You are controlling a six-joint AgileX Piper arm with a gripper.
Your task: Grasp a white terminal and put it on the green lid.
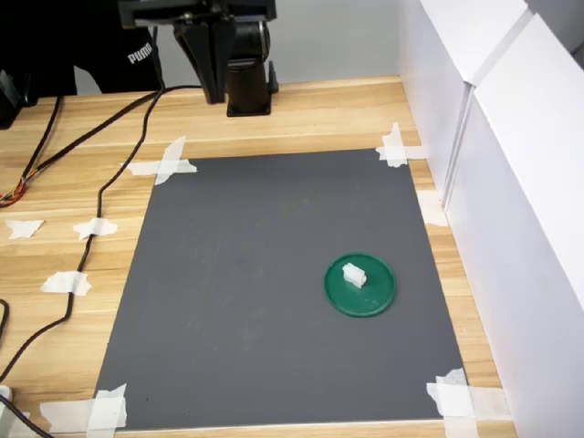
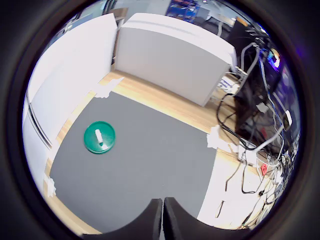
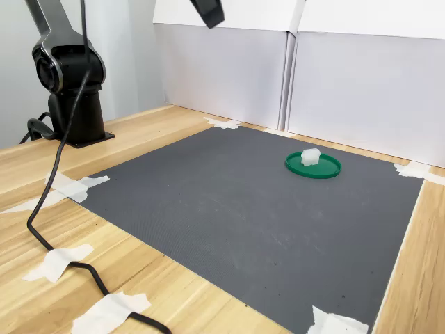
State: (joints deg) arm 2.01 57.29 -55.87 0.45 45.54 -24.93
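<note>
- As the white terminal (image 1: 353, 274) already sat on the green lid (image 1: 374, 299), touching its face a little off the disc's centre, the placement looked done, judging by both exterior views.
- Nothing gripped the terminal; it rested free on the lid, and no second terminal showed anywhere around the lid.
- In the wrist view the end effector (image 2: 163, 220) appeared with its two fingertips pressed together, holding nothing, high above and well apart from the lid.
- What seemed left was at most parking the arm, whose base (image 3: 73, 104) stood well away from the lid, past the far corner of the mat in the second exterior view.
- The lid lay on a dark grey mat (image 1: 237, 301), fixed to the wooden tabletop (image 1: 301, 119) by white tape scraps (image 1: 164, 164) at the corners, all well clear of the lid.
- White panels (image 3: 361, 90) stood near the lid, along the mat's edge behind it in the second exterior view, close enough to limit a sideways approach.
- Black cables (image 1: 100, 192) trailed over the tabletop on the mat's side opposite the lid, well apart from it.
- Nothing stood between the end effector and the lid.
</note>
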